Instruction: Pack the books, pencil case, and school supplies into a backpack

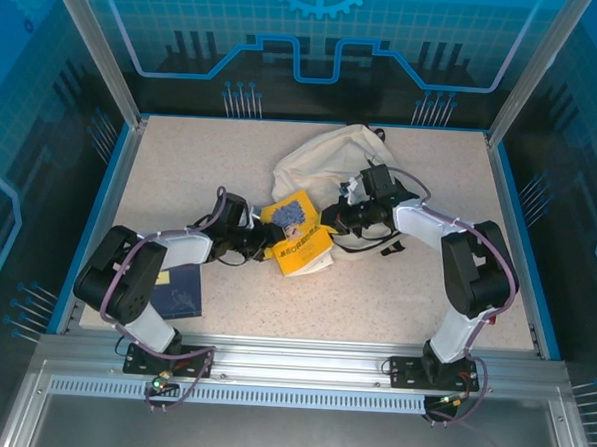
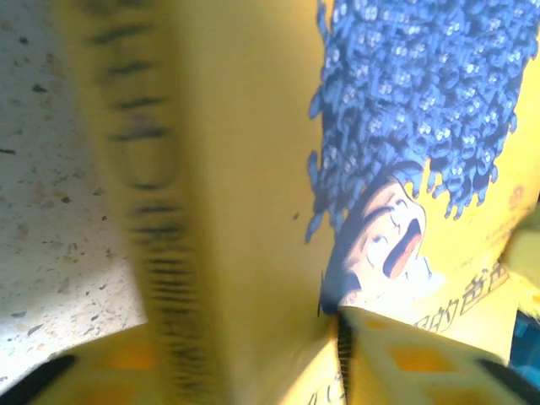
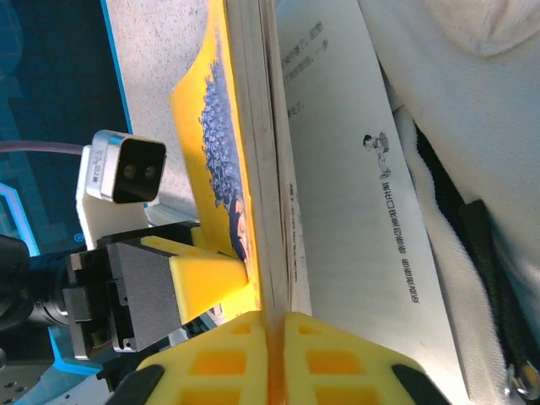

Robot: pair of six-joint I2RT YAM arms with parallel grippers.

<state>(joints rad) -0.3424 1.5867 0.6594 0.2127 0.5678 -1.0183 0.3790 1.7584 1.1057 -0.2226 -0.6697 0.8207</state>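
Speckled beige counter [image 1: 415, 300] inside a blue-walled cell, with the cream backpack [image 1: 327, 160] slumped at the far middle. The yellow book [image 1: 299, 246] sits just near of it, its far corner touching or overlapping the fabric, and both arms are on it.

The right end effector [image 1: 331, 218] is clamped nearly closed on the book's edge, with only a thin slice of paper between its fingers. The book has fallen partly open there, so a printed page shows on the backpack side.

The left end effector [image 1: 262, 244] comes in from the left. One yellow pad [image 3: 207, 274] is flat against the cover and the book runs between its fingers, but I can't tell whether it's actually squeezing.

A dark book [image 1: 182, 293] lies at the near left, partly under the left arm.

My guess on handling is that a thin softcover like this is light but floppy (pages fan out, and a glossy cover probably slides). I'd grip close to the spine so all the pages are caught, not just a few leaves. The bag is soft too, so its mouth will likely sag shut unless something holds it open.
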